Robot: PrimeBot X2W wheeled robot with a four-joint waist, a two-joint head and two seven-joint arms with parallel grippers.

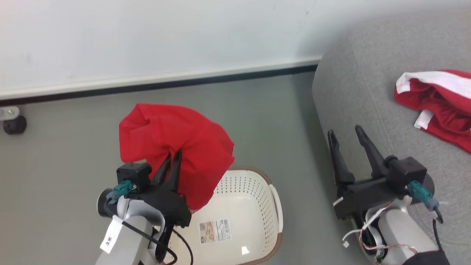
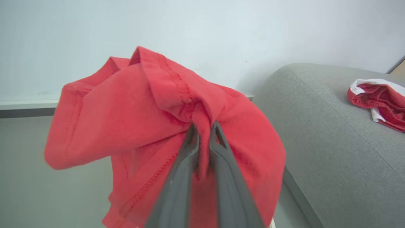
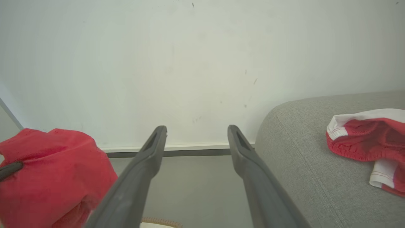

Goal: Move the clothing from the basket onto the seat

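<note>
With my left tool point(image 1: 174, 153) clamped on the plain red fabric garment point(image 1: 162, 129) held over the cream perforated plastic basket point(image 1: 257, 170), I should carry it high over the grey upholstered seat point(image 1: 353, 95) edge before releasing; my right tool point(image 1: 344, 130) stands open and empty.

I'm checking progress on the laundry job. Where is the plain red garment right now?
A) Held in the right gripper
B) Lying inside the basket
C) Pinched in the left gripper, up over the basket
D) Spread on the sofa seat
C: the left gripper is shut on the plain red garment, which hangs over the basket, while the right gripper stands open and empty.
</note>
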